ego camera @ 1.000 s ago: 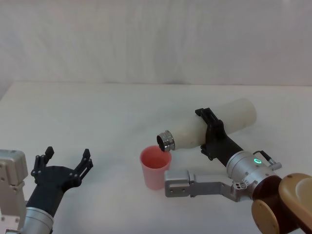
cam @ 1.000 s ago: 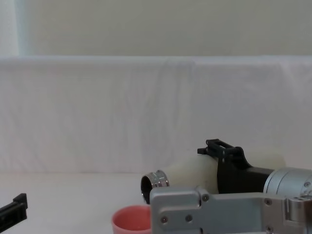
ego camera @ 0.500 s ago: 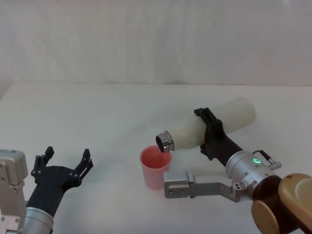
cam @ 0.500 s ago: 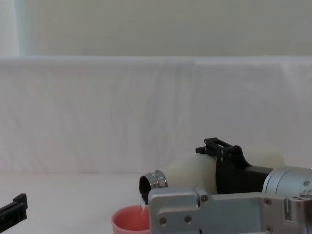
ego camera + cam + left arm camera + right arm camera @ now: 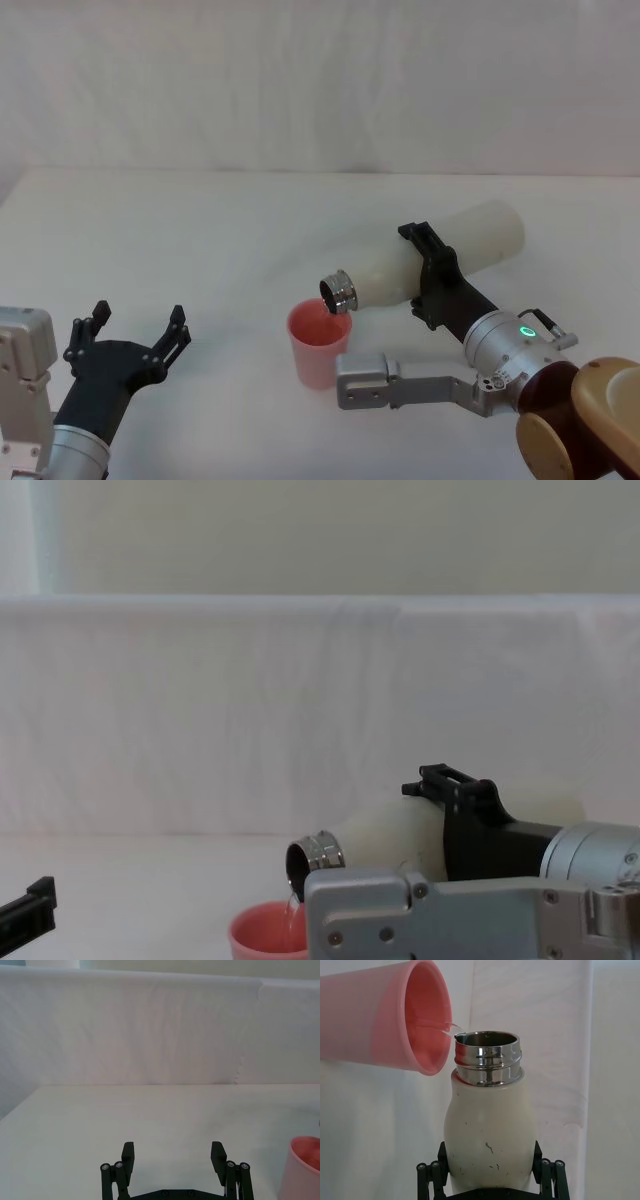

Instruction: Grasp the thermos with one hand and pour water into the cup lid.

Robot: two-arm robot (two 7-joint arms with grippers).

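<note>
The right gripper (image 5: 432, 275) is clamping the thermos (image 5: 430, 258) mid-body, tipping its steel neck over the pink cup lid (image 5: 318, 343) — a thin stream is running in. Best tilting slowly, mouth inside the rim. The left gripper (image 5: 135, 345) is idling, spread wide.

The tall cream-white cylindrical bottle (image 5: 430, 262) is showing a shiny steel threaded neck and small dark scuff specks on its pale body. The small round pink plastic cup (image 5: 319, 343) is glowing a soft salmon pink, darker inside. The black two-jaw right pincer (image 5: 432, 273) is sitting on a silver-grey wrist where a ring light is shining blue-green. The idle black left pincer (image 5: 135, 331) is matching it in colour. The plain white bench (image 5: 200, 230) is lying under them, and a white creased cloth backdrop (image 5: 200, 710) is hanging behind.
</note>
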